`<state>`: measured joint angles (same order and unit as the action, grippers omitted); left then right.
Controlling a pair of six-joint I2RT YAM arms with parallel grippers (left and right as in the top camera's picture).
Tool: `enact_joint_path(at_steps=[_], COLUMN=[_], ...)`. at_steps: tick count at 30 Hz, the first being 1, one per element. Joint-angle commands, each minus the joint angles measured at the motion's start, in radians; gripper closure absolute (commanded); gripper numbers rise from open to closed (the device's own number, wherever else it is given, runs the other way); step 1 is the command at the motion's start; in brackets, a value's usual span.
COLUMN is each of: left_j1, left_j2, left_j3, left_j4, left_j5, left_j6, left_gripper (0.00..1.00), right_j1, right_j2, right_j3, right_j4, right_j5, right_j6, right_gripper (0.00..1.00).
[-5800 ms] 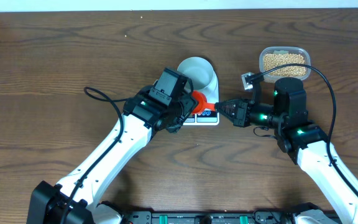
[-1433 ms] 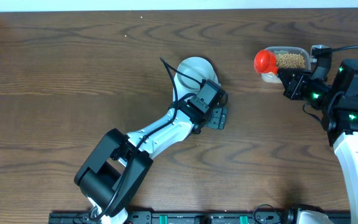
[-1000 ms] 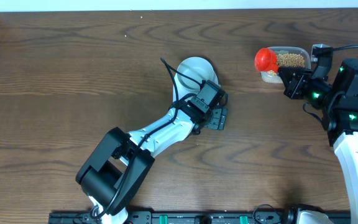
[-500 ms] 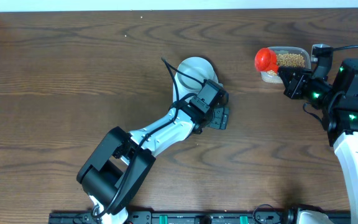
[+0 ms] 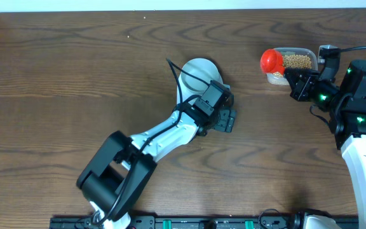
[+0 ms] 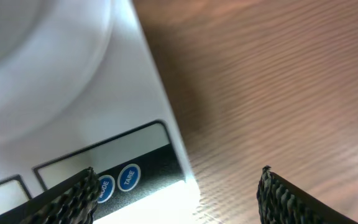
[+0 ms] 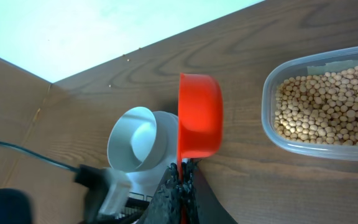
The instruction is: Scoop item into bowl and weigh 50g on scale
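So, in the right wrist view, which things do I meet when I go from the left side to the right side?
white bowl → red scoop → clear container holding the beans

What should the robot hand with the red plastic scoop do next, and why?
Probably dip the red plastic scoop into the tan beans in the clear plastic container beside it: the right gripper is shut on its handle, and the small white bowl looks empty.
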<state>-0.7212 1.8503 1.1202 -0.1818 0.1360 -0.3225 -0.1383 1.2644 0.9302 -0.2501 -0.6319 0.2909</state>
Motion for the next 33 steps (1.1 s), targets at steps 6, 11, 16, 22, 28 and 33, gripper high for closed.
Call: enact_joint_path(at_steps=[6, 11, 16, 22, 28, 33], left_j1=[0.008, 0.047, 0.139, 0.206, 0.224, 0.224], left_j2=[-0.291, -0.373, -0.394, -0.394, -0.394, -0.394], left_j3=[-0.002, -0.002, -0.002, -0.002, -0.002, -0.002], left_j4=[-0.014, -0.054, -0.075, -0.106, -0.110, -0.129], left_j5=[0.009, -0.047, -0.077, -0.077, -0.077, -0.076], left_j6=[0.087, 0.105, 0.105, 0.187, 0.226, 0.274], left_gripper=[0.17, 0.17, 0.17, 0.17, 0.17, 0.16], right_j1=[-0.007, -0.007, -0.007, -0.007, -0.007, -0.007], right_j2=[0.006, 0.006, 0.006, 0.006, 0.006, 0.006], right_j3=[0.018, 0.018, 0.018, 0.018, 0.018, 0.018], right_j4=[-0.001, 0.000, -0.005, -0.080, -0.102, -0.102], right_j5=[0.001, 0.002, 0.027, 0.070, 0.103, 0.109], right_j6=[-0.014, -0.015, -0.015, -0.015, -0.015, -0.004], right_gripper=[0.99, 0.99, 0.99, 0.99, 0.99, 0.99])
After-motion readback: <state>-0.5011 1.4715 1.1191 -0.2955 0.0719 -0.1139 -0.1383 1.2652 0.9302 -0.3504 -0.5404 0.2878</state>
